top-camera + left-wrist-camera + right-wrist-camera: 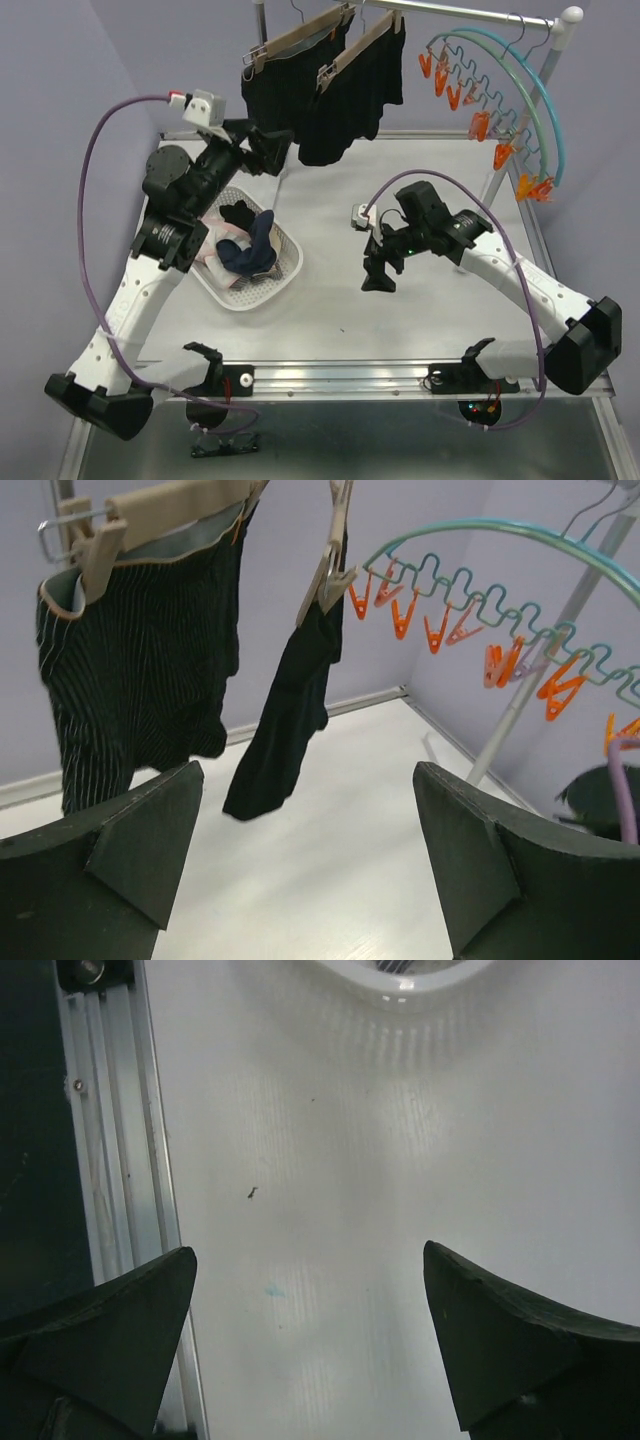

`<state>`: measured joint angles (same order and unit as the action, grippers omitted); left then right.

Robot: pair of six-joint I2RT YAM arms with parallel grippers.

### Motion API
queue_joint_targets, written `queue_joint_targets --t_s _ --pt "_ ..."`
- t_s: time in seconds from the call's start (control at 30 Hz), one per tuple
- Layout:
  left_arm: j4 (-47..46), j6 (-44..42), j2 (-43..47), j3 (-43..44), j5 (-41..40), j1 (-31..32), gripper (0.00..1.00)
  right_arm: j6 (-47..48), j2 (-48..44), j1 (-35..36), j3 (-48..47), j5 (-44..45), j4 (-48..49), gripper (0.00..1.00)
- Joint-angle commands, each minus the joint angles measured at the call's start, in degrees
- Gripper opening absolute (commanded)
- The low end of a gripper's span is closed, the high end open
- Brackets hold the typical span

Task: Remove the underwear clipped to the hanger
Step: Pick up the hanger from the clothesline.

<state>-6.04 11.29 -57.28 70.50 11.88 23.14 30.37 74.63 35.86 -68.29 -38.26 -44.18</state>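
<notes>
Two black boxer shorts hang clipped to wooden hangers on the rail: the left pair (pixel 268 88), pinstriped in the left wrist view (pixel 140 670), and the right pair (pixel 352 95), seen edge-on (pixel 290 710). My left gripper (pixel 272 152) is open and empty, just in front of the left pair's hem. My right gripper (pixel 380 275) is open and empty, low over the table (pixel 350 1160), pointing at its front. Smaller navy, white-pink and dark pieces (pixel 245 245) lie in the white basket (pixel 285 275).
A teal arched hanger (pixel 505 70) with several orange pegs (pixel 480 125) hangs at the right of the rail, also in the left wrist view (pixel 470 590). The rack's white post (pixel 520 130) stands at back right. The metal front rail (pixel 110 1160) edges the table.
</notes>
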Motion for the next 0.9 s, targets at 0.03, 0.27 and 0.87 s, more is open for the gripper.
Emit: queue_joint_targets --t_s 0.03,0.27,0.87 --pt "-1.17 3.11 -7.66 14.12 4.47 -0.28 0.96 -4.0 -4.83 -3.77 9.2 -2.79 7.09 1.0" --pt "1.55 6.02 -22.5 33.96 2.71 -0.37 0.87 -5.41 -12.4 -9.4 20.55 -10.34 12.72 1.0" --pt "8.24 12.0 -47.83 62.82 2.01 1.65 0.68 -8.13 -20.58 -17.83 25.67 -13.86 16.67 1.0"
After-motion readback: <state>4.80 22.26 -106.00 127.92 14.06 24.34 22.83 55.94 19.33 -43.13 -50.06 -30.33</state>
